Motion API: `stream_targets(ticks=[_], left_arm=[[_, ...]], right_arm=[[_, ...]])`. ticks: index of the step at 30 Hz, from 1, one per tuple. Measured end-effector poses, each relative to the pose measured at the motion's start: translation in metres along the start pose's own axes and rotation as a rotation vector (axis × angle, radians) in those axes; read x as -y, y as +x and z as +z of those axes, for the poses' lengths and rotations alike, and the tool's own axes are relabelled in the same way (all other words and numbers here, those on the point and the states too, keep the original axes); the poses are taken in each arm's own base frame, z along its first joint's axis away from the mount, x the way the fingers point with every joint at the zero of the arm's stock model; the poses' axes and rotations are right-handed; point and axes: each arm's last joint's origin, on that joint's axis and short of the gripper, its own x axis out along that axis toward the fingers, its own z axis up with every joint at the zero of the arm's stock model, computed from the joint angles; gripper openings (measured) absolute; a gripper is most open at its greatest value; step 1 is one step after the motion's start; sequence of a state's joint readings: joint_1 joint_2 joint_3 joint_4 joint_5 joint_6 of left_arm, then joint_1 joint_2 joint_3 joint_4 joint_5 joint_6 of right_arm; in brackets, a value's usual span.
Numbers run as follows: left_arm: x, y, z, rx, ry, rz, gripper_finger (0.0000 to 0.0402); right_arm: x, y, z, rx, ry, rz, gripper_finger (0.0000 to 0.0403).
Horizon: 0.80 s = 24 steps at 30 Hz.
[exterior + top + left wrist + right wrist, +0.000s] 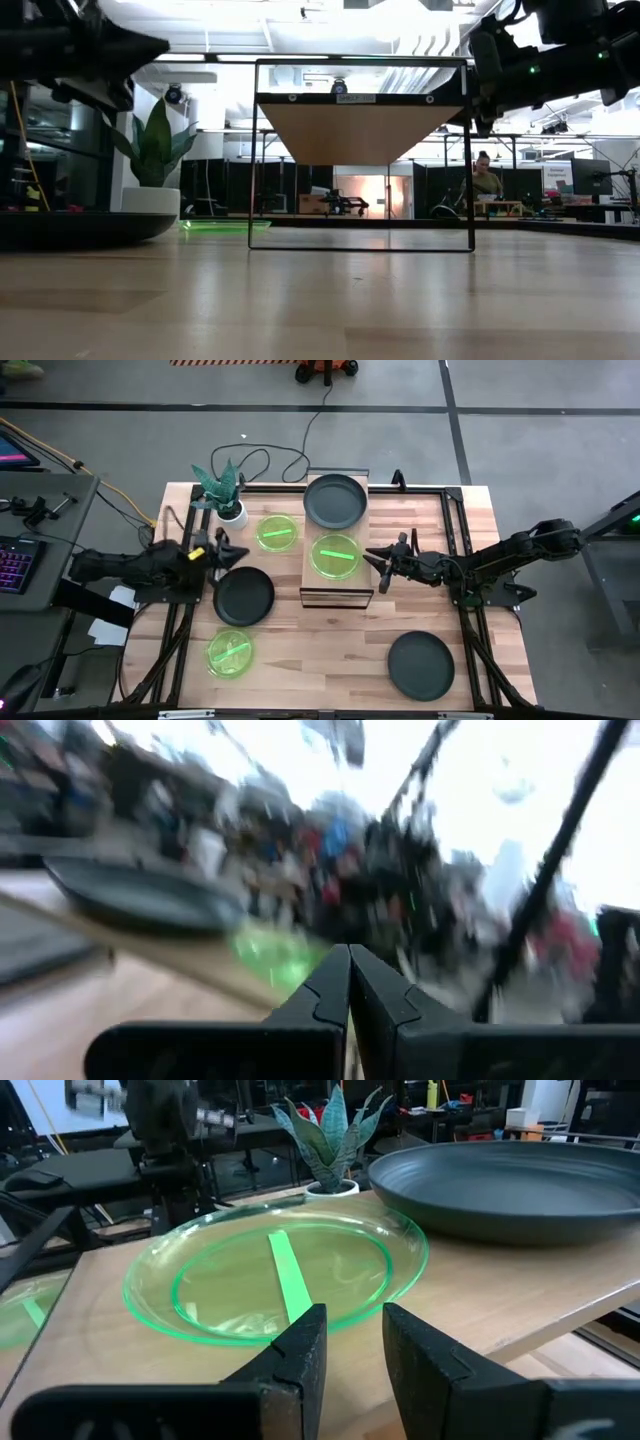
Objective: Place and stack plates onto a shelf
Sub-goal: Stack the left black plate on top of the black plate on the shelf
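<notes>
1. The right hand [345, 1345] is held just beside the shelf [312, 582], its fingers slightly parted and gripping nothing.
2. Directly ahead of it, a green plate [275, 1280] is seen lying flat on the shelf; its thin translucent rim is judged light, stiff and slippery, best pinched at the near edge.
3. Beyond, a dark grey plate [520, 1185] is set on the shelf's far end; it is judged heavier and matte, so a firmer rim hold is advised.
4. The left hand [228, 552] is held clenched and empty above the counter [330, 650], beside another grey plate [243, 596].
5. Three more plates are left on the counter.
</notes>
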State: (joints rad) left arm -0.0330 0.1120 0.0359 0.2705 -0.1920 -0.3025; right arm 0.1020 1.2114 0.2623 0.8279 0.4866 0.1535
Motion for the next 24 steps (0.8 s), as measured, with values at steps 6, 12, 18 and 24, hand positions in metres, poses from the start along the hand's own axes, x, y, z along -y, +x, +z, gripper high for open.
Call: stream_targets(ticks=[6,12,18,24], left_arm=[[0.006,0.023,0.000,-0.369,0.095,0.059,0.0008],[0.012,0.052,0.009,-0.704,0.286,0.221,0.0054],[0.007,0.075,-0.009,-0.998,0.448,0.269,0.0123],[-0.010,0.086,-0.043,-1.265,0.531,0.109,0.0155]], right_arm=[[0.000,0.000,0.000,0.001,0.000,0.000,0.0089],[0.000,0.000,0.000,0.001,0.000,0.000,0.0089],[0.000,0.000,0.000,-0.001,0.002,0.000,0.0089],[0.000,0.000,-0.001,-0.012,-0.004,-0.001,0.0089]])
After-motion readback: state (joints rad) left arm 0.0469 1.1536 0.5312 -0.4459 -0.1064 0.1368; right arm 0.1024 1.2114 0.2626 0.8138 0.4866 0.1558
